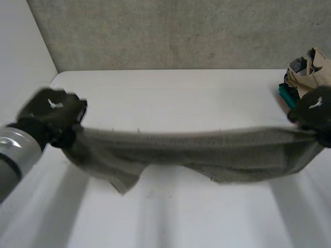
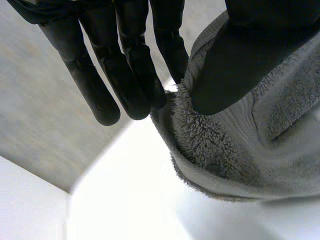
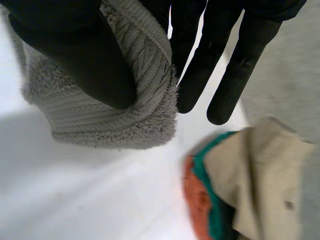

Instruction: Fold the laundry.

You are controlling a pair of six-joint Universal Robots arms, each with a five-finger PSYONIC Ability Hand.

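Your left hand (image 1: 51,111) pinches 1 end of the grey terry towel (image 1: 207,152) between thumb and fingers, near the table's (image 1: 170,93) left edge. The towel hangs stretched across to your right hand (image 1: 316,111), which pinches the other end at the right edge, beside the laundry pile (image 1: 305,72). Judged step: spreading. Next move: lower it flat, both ends evenly.

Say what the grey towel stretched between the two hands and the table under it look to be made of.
Grey towel: soft terry cloth, it seems; a fuzzy, matte nap shows along its edge, with a ribbed band at the end held by the right hand. Table: smooth, hard white surface, likely laminate or painted board; no grain visible.
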